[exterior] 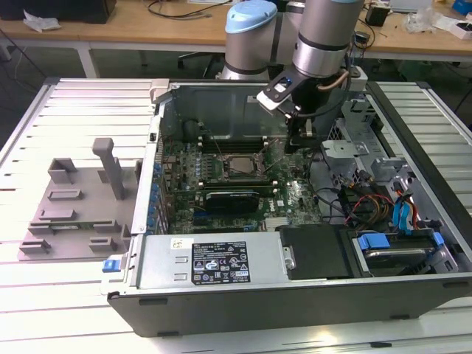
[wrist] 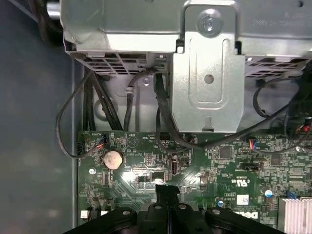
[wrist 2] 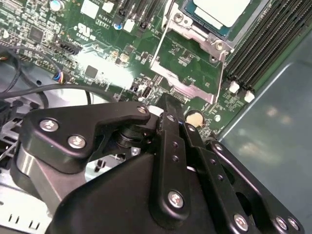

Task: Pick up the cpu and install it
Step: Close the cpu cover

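**Cpu** (exterior: 237, 168): one, lying flat in the socket on the motherboard (exterior: 295, 195), inside the open computer case (exterior: 295, 306) at the middle of the slatted counter (exterior: 74, 110). Its silver top is seen in the second wrist view.

**Tool** (exterior: 296, 147): one, carried nose-down by the arm inside the case, near the cpu on the exterior view's right and apart from it. The fingers (wrist: 162, 194) are pressed together with nothing held.

**Holder tray** (exterior: 74, 199): one, grey, set near the counter's edge at the exterior view's left.

**Coin cell** (wrist: 113, 159): one, shown in both wrist views.

Computer case (exterior: 310, 306) — grey tray (exterior: 80, 212)
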Robot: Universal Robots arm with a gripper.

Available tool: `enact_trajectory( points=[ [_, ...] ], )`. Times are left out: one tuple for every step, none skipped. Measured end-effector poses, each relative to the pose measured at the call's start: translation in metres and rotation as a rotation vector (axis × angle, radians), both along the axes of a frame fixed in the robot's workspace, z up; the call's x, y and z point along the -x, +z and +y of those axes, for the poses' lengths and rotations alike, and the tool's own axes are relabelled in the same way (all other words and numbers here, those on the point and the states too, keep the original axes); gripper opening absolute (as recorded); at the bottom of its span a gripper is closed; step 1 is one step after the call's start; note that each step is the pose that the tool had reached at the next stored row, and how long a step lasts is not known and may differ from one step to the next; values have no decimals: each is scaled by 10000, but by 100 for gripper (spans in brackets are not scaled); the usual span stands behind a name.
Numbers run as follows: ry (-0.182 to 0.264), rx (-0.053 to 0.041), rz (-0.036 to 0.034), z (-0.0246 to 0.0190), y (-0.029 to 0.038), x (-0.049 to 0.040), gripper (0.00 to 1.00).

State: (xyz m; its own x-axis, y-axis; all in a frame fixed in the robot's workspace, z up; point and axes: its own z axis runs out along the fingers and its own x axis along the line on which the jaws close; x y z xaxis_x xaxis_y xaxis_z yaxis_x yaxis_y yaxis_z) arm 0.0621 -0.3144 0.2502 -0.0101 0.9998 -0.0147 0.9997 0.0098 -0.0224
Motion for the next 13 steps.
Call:
enact_trajectory(
  points=[
    [2,1,0,4,-9,10,11],
    [3,-5,-1,8,-13,21,11],
    [3,-11,-1,11,-16,33,11],
    [4,-18,-1,11,-15,41,11],
    [4,-37,-1,11,-16,50,11],
    [4,-48,-1,11,-16,63,11],
    [3,-60,-2,11,-15,84,11],
    [3,-70,-3,11,-16,99,11],
    [4,-84,-11,11,-16,136,11],
    [4,-92,-17,11,-16,163,11],
    [3,-97,-22,11,-16,184,11],
    [2,-100,-27,12,-16,214,11],
    [4,-100,-34,11,-16,274,11]
  ],
)
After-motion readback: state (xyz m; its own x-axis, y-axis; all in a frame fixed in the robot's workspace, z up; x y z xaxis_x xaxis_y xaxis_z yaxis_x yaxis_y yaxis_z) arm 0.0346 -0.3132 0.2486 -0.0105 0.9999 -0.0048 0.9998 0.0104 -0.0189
